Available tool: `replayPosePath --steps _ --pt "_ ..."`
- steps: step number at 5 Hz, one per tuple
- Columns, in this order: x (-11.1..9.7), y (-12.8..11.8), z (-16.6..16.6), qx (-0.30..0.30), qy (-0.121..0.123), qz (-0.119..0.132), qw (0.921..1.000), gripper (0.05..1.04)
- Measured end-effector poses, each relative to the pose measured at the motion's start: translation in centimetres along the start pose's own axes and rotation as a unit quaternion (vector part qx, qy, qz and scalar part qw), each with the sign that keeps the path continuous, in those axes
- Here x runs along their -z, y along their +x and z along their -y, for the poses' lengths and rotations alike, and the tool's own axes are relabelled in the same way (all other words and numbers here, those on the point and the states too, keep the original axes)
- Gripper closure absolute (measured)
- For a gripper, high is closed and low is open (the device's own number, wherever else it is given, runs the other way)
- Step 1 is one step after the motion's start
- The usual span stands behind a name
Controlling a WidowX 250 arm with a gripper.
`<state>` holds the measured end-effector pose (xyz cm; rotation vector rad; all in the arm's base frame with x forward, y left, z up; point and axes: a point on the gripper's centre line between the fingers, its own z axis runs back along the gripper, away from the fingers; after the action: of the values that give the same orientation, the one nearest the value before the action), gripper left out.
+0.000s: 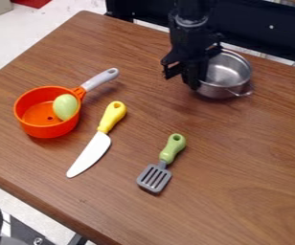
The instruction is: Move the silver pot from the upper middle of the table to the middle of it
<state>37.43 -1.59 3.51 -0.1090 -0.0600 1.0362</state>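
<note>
One silver metal pot (225, 77) sits near the far edge of the table (252, 148), black gripper (187, 79) beside its rim, spread or pinching I cannot tell; straddle the wall squarely, lift level.

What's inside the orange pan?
A pale green, egg-shaped thing sits in the orange pan; whatever lies directly beneath it is covered.

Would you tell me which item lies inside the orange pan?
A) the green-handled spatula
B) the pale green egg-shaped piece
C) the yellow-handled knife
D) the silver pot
B: the pale green egg-shaped piece sits within the rim of the orange pan.
</note>
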Motion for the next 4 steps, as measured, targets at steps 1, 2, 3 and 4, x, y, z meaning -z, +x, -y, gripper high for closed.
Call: replayPosePath --steps 1,2,3,4 --pt "-0.5 -1.5 -0.5 0.089 -0.014 -0.002 0.9959 1.027" --pt "-0.1 -3.1 -1.2 0.179 -0.011 -0.032 0.9833 1.027" --pt "-0.3 -3.8 -1.8 0.238 -0.008 -0.044 0.9701 1.027" --pt "-0.1 -3.9 -2.3 0.281 -0.008 -0.053 0.9582 1.029"
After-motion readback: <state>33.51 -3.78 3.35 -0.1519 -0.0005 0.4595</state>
